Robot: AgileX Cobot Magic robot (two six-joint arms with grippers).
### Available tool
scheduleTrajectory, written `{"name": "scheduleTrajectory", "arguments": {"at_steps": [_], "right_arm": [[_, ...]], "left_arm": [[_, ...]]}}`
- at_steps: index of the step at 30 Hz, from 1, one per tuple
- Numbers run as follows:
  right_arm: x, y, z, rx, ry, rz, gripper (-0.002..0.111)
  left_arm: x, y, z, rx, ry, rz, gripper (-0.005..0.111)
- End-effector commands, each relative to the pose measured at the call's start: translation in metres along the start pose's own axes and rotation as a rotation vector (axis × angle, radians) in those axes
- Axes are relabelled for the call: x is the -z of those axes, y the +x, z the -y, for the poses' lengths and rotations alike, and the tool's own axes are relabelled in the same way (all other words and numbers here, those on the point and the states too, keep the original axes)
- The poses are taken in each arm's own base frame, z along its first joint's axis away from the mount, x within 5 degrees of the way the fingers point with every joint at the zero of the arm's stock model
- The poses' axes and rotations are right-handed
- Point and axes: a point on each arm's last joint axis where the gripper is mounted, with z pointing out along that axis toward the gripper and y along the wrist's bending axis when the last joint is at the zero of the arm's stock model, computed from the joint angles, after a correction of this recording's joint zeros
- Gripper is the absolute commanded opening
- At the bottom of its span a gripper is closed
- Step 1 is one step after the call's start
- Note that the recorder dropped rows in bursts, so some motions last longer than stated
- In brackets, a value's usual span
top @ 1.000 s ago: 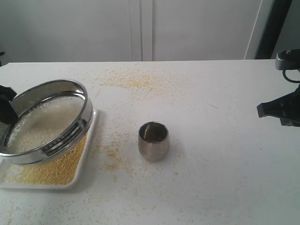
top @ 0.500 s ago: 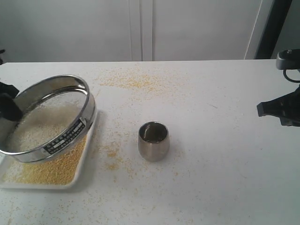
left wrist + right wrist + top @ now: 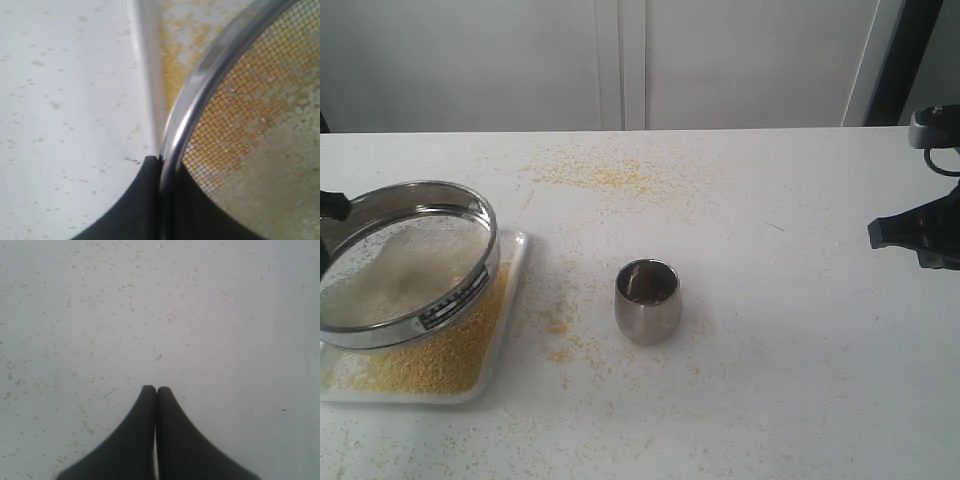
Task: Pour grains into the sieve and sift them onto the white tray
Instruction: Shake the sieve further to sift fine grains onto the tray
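White table point(image 3: 800, 380) against a pale wall with panel seams, speckled all over with yellow specks. The left gripper point(image 3: 159, 159) is clenched on the rim of the sieve point(image 3: 200, 90), one dark finger inside the hoop and one outside, with the steel edge pinched between them. In the exterior view this gripper point(image 3: 332, 205) sits at the table's 9 o'clock edge, mostly cut off by the frame. The sieve point(image 3: 455, 297) hangs over the white tray point(image 3: 410, 397) and covers its far half (whether it touches the tray cannot be told); its label strip faces about 5 o'clock. Grains point(image 3: 400, 265) lie on the mesh, whitish and rice-like. A layer of yellow granules point(image 3: 440, 355) covers the tray floor below and at the sieve's 6 o'clock. The steel cup point(image 3: 647, 300) stands upright near the table's middle, at 3 o'clock from the tray and apart from it. A stray yellow sprinkle point(image 3: 605, 175) lies at the cup's 11 o'clock. The right gripper point(image 3: 156, 389) has its fingertips pressed together, holding nothing, above bare table at the far 3 o'clock side point(image 3: 910, 235).
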Motion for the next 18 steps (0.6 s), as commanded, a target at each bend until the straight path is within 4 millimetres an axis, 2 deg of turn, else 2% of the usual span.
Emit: {"name": "scheduleTrajectory", "arguments": {"at_steps": [1,3,6,8,10,12,13,14,15,18], "right_arm": [[0.002,-0.001,0.003,-0.014,0.006,0.016,0.000],[0.002,-0.001,0.003,-0.014,0.006,0.016,0.000],[0.002,-0.001,0.003,-0.014,0.006,0.016,0.000],[0.002,-0.001,0.003,-0.014,0.006,0.016,0.000],[0.002,-0.001,0.003,-0.014,0.006,0.016,0.000],[0.002,-0.001,0.003,-0.014,0.006,0.016,0.000],[0.002,-0.001,0.003,-0.014,0.006,0.016,0.000],[0.002,-0.001,0.003,-0.014,0.006,0.016,0.000],[0.002,-0.001,0.003,-0.014,0.006,0.016,0.000],[0.002,-0.001,0.003,-0.014,0.006,0.016,0.000]], "left_arm": [[0.012,-0.006,0.038,-0.219,0.387,0.130,0.000],[0.013,-0.009,0.040,-0.204,0.403,0.160,0.000],[0.006,-0.003,0.014,0.081,0.127,0.046,0.000],[0.005,0.002,0.003,0.122,-0.012,-0.013,0.000],[0.005,0.002,0.006,0.044,0.027,-0.011,0.000],[0.008,-0.004,0.029,-0.172,0.284,0.081,0.000],[0.008,-0.005,0.027,-0.121,0.262,0.085,0.000],[0.005,-0.003,0.014,0.063,0.120,0.037,0.000],[0.004,0.000,0.009,0.100,0.065,0.011,0.000],[0.004,0.007,0.015,-0.017,0.132,-0.067,0.000]]}}
